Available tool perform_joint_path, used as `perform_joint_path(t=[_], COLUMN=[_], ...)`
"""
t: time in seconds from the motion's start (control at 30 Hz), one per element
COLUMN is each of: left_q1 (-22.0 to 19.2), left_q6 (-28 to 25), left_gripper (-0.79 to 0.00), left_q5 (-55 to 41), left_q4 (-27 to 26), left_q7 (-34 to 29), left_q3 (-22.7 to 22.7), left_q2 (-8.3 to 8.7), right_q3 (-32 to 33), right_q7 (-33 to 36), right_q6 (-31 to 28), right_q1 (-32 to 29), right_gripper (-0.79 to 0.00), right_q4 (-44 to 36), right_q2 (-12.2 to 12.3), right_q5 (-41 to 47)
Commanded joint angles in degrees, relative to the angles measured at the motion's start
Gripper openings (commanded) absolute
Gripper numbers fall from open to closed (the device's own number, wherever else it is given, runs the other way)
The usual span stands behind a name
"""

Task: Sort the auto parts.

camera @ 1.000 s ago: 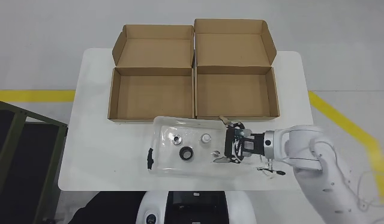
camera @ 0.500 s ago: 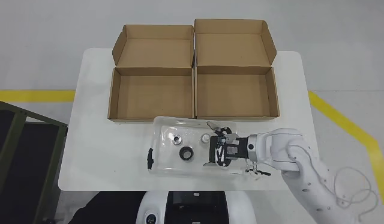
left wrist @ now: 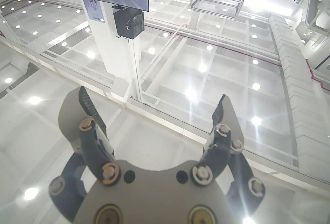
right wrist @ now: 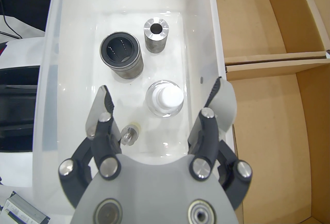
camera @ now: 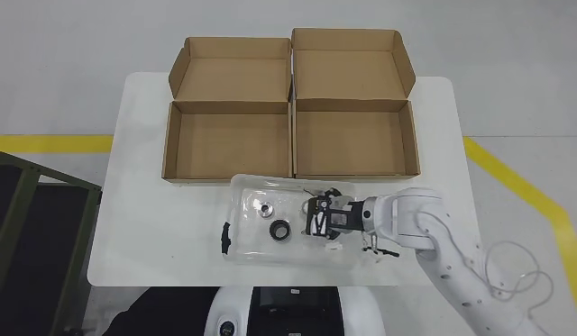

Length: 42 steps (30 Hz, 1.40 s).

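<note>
White worktop (camera: 135, 210): two open cardboard boxes side by side at the far edge, left box (camera: 227, 145) & right box (camera: 352, 142), w/ a clear bin (camera: 236, 246) at the near edge. Right gripper (camera: 311, 217) hangs over the bin, fingers wide, nothing held. A clear cap (right wrist: 165, 102) sits just below. Black bearing (right wrist: 121, 57), steel sleeve (right wrist: 156, 35) & small metal bit (right wrist: 129, 135) stand apart on the bin floor. Left gripper (left wrist: 152, 93) points at the ceiling, fingers wide, empty

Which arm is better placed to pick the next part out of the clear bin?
Right. The right gripper hangs open over the clear bin, above the white-capped part; the left gripper points up at the ceiling.
</note>
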Motion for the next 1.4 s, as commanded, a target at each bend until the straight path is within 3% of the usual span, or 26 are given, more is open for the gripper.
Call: perform_joint_path(t=[0.0,0.2,0.37,0.47,0.53,1.1,1.37], left_q1=[0.0,0.0,0.0,0.0,0.0,0.0,0.0], left_q6=[0.0,0.0,0.0,0.0,0.0,0.0,0.0], left_gripper=[0.0,0.0,0.0,0.0,0.0,0.0,0.0], left_q5=[0.0,0.0,0.0,0.0,0.0,0.0,0.0], left_q4=[0.0,0.0,0.0,0.0,0.0,0.0,0.0], left_q7=[0.0,0.0,0.0,0.0,0.0,0.0,0.0], left_q3=[0.0,0.0,0.0,0.0,0.0,0.0,0.0], left_q2=[0.0,0.0,0.0,0.0,0.0,0.0,0.0], right_q3=[-0.3,-1.1,-1.8,-1.9,-1.9,6.5,7.7], right_q7=[0.1,0.0,-0.2,-0.4,-0.4,-1.5,-11.5], right_q6=[0.1,0.6,0.8,0.9,0.7,-1.4,-0.1], right_q1=[0.3,1.4,2.1,2.3,2.4,-3.0,-3.2], right_gripper=[-0.296,-0.326,-0.471,-0.61,-0.785,-0.785,-0.785], right_q4=[0.5,2.4,3.4,3.7,3.6,-8.8,-8.2], right_q2=[0.0,-0.1,-0.1,0.0,0.0,2.4,2.3], right_q5=[0.1,0.2,0.2,0.3,0.3,4.5,7.1])
